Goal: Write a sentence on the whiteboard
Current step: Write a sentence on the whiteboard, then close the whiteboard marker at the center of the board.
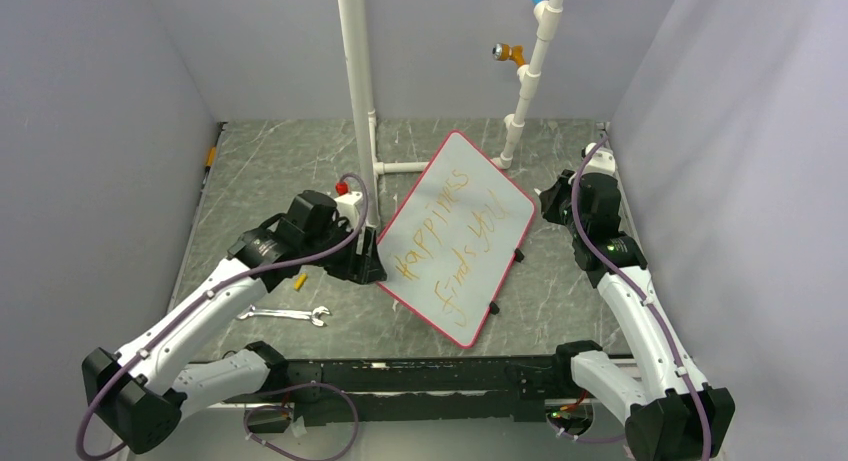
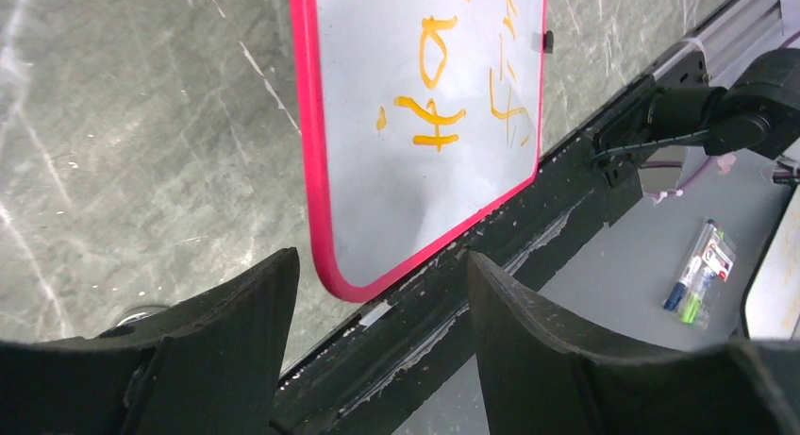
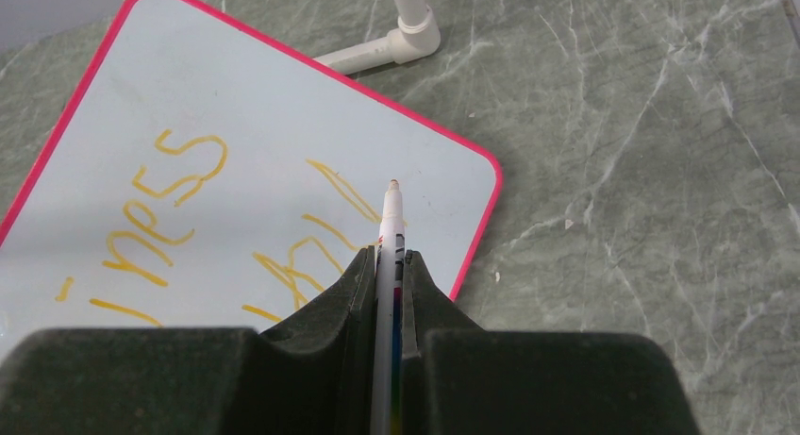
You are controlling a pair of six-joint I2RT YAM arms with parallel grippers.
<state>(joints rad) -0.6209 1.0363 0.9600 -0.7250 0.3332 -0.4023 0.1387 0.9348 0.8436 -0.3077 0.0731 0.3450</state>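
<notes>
Place: you are working in a robot lab cell.
Walls: grey panels are boxing in your marbled table.
Rig: white pipe posts are standing behind.

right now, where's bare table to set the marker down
Bare table lies at the far left, between the left wall and the white pipe post; another patch sits between the whiteboard and the right arm. It is crowded by the left pincer, near the wrench.
</notes>
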